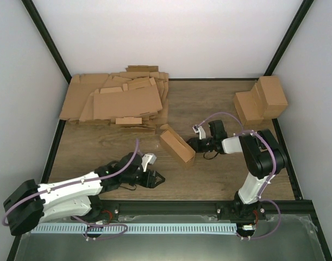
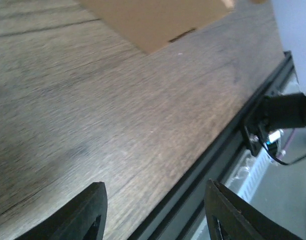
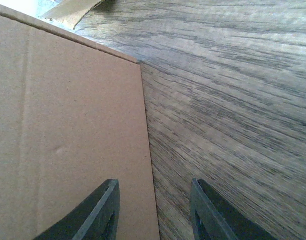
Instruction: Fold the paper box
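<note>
While the top view is taking in the whole desk (image 1: 220,179), the paper box (image 1: 176,147) is lying on it as a low brown cuboid. It is sitting right at the tips of the right gripper (image 1: 192,143) and apart from the left gripper (image 1: 156,178), ahead of it. Only this view is showing the heap of flat cardboard sheets (image 1: 119,98) and the two finished cardboard boxes (image 1: 261,100), both far beyond the grippers.

Up close, the right wrist camera is showing its gripper (image 3: 155,212) spread, the box's (image 3: 67,125) edge running between the fingers; contact is impossible to judge. The left wrist camera is showing its gripper (image 2: 153,215) spread wide over bare wood, with a corner of the box (image 2: 153,20) lying ahead.
</note>
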You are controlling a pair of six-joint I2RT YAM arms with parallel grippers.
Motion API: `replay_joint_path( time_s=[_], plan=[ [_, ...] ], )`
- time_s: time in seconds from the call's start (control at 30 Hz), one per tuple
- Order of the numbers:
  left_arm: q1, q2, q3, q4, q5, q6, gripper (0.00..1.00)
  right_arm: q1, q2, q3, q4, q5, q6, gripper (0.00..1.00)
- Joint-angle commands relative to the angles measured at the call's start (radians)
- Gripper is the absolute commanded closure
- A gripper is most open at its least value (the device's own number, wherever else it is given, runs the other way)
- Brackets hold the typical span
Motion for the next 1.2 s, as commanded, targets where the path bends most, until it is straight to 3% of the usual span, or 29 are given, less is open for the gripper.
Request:
replay_joint_path(
  time_s=[0.0,0.13,0.53,0.67,0.9,1.17],
  plan=[
    [-0.004,0.063,-0.03,0.171,-0.061,-0.013,0.48,-0.005,0.003,-0.006,-0.019,0.004,-0.011,0.59],
    [-0.003,0.163,0.014,0.243,-0.092,-0.003,0.53,-0.005,-0.01,-0.007,-0.022,0.001,-0.016,0.59],
    [-0.004,0.462,0.158,0.432,-0.128,0.001,0.52,-0.004,-0.109,0.033,-0.11,0.072,-0.015,0.52],
    [-0.006,0.514,0.16,0.478,-0.114,-0.007,0.52,0.016,0.0,0.133,-0.194,0.066,-0.052,0.51],
    [-0.034,0.555,0.14,0.537,-0.144,-0.039,0.52,0.058,0.153,0.241,-0.21,-0.001,-0.063,0.59],
    [-0.092,0.628,0.195,0.533,-0.175,-0.026,0.52,0.108,0.216,0.27,-0.211,-0.119,-0.099,0.62]
  ],
)
